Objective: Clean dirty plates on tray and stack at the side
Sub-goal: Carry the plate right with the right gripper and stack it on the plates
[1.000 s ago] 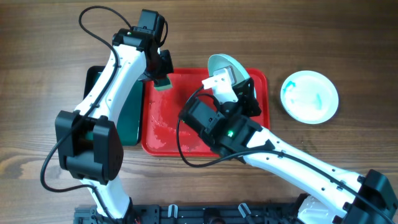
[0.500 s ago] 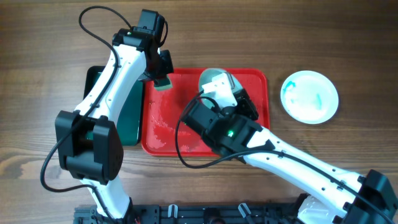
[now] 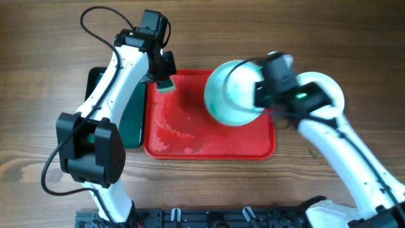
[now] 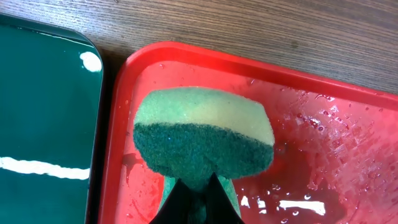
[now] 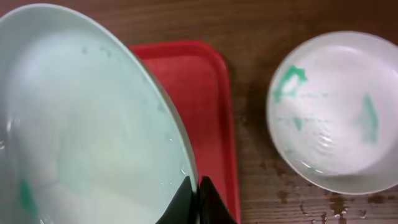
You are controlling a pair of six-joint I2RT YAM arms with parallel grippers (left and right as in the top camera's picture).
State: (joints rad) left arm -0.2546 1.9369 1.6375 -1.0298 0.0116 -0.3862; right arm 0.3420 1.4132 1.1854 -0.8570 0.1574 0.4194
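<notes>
My right gripper (image 5: 193, 194) is shut on the rim of a pale light-blue plate (image 5: 87, 124) and holds it tilted above the right half of the red tray (image 3: 190, 136). In the overhead view the plate (image 3: 231, 94) is at the gripper (image 3: 258, 95). A second plate (image 5: 336, 112) with teal-green smears lies on the wood to the right of the tray. The right arm covers most of it in the overhead view. My left gripper (image 4: 199, 200) is shut on a green and yellow sponge (image 4: 202, 134) over the tray's far left corner (image 3: 166, 82).
A dark green tray (image 3: 133, 120) lies against the red tray's left side, partly under my left arm, and shows in the left wrist view (image 4: 43, 112). The red tray floor (image 4: 342, 155) is wet with droplets. Bare wood surrounds both trays.
My right arm has swung from the table's front to the right side. It has carried the plate from the tray's far edge to above its right half. The left arm has not moved.
</notes>
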